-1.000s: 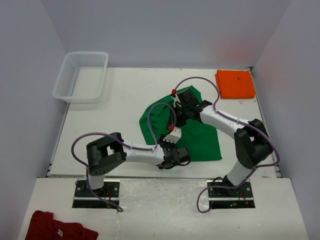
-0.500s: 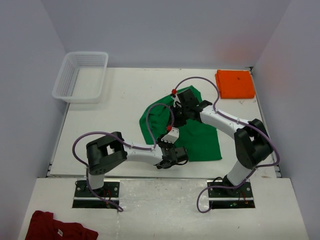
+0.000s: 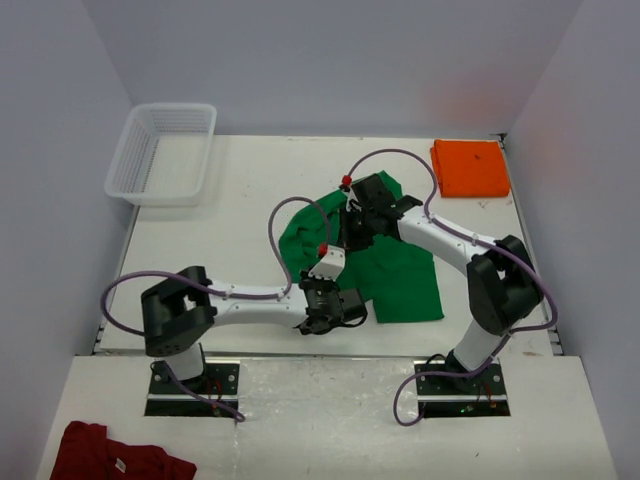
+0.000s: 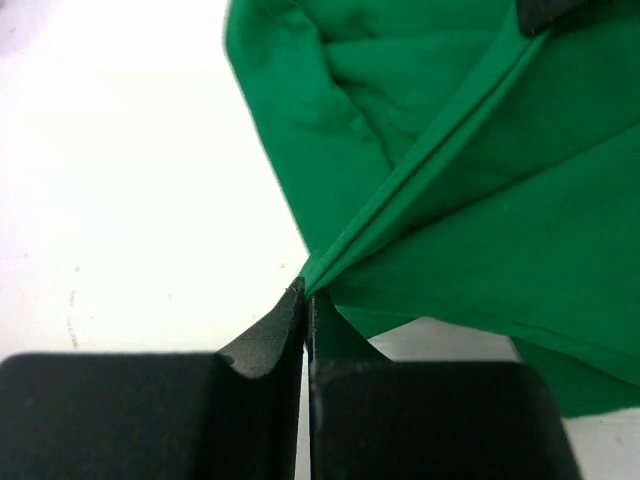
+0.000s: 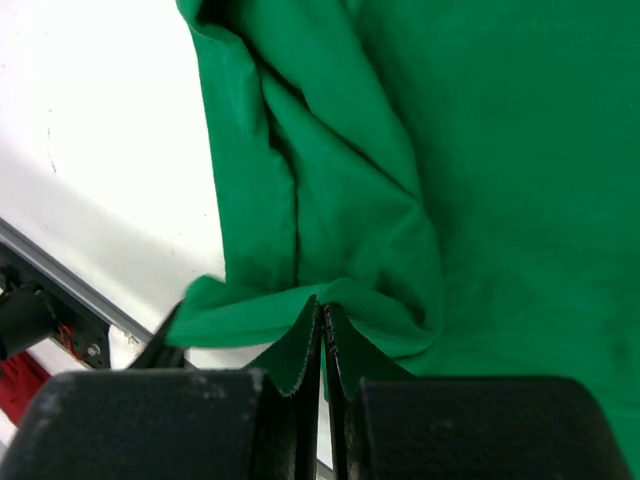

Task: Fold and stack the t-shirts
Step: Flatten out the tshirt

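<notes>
1. The green t-shirt [image 3: 400,285] lies rumpled at the middle of the white worktop [image 3: 220,240]. Its right part is spread fairly flat and its left part is bunched into folds. Both arms reach into it from the near edge.
2. The left fingers [image 4: 265,345] are pressed together on the shirt's near-left edge. In the left wrist view a taut crease runs from that pinch up and to the right across the cloth, and bare worktop shows to the left of it.
3. The right fingers [image 5: 295,380] are clamped on a gathered fold at the far-left part of the same shirt, and the cloth puckers on both sides of the grip. From above, the two pinch points sit near each other, with the right arm's the farther from the arm bases.
4. The orange t-shirt [image 3: 470,168] sits folded into a neat rectangle at the far right corner of the worktop, well apart from the green one.
5. A clear plastic basket [image 3: 165,190] stands at the far left corner, well away from both arms.
6. A dark red garment [image 3: 115,458] with a white tag lies crumpled at the near left, on the near side of the left arm's base.
</notes>
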